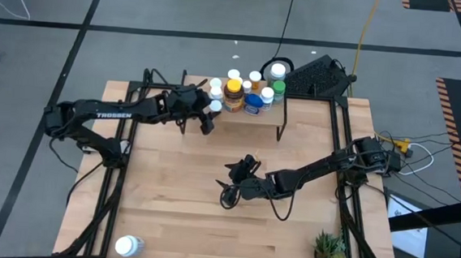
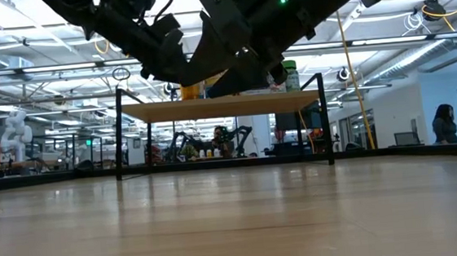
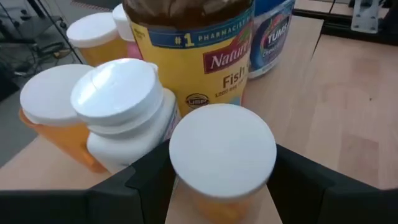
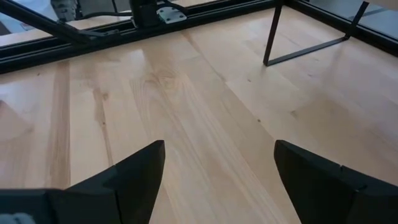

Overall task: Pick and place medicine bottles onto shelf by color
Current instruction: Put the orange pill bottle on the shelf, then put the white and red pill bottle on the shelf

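One orange bottle (image 3: pixel 222 163) sits between the left gripper's open fingers at the shelf (image 1: pixel 296 117) edge, beside its orange neighbours, colour-matched. Right gripper (image 4: pixel 217 180) wide open, empty.

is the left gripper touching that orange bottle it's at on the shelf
Not touching. The left wrist view shows the left gripper with a dark finger on each side of the white-capped orange bottle, a gap either side.
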Motion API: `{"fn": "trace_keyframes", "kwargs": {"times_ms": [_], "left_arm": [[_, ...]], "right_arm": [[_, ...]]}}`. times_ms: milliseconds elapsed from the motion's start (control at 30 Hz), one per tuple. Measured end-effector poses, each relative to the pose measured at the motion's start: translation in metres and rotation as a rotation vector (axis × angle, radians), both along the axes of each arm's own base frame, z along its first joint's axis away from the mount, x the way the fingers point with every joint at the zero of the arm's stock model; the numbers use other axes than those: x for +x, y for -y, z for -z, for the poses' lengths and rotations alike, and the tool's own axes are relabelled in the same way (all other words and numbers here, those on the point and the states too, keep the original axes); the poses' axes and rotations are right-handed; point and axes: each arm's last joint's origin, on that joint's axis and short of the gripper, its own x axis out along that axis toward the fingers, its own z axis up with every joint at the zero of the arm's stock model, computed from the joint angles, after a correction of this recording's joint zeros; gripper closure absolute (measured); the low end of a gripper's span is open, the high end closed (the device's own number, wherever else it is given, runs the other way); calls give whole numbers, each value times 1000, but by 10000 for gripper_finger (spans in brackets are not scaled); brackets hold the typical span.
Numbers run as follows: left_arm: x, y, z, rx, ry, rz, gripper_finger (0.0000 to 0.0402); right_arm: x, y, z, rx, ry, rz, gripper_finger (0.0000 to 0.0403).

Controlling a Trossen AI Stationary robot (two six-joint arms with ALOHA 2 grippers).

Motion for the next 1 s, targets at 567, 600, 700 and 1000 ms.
{"fn": "trace_keyframes", "kwargs": {"times_ms": [567,600,700,1000], "left_arm": [[-6,-3,-5,39,-19,3,75],[-6,-2,-4,36,-27,3,64],[-14,4,-9,24,-47,12,34],[-47,54,-36,-3,-80,148,5]], "right_arm": [[0,-1,0,19,-3,-23,106],[0,-1,0,19,-3,-23,106],[0,-1,0,19,-3,-24,106],[2,-5,-3,18,13,-98,106]]}}
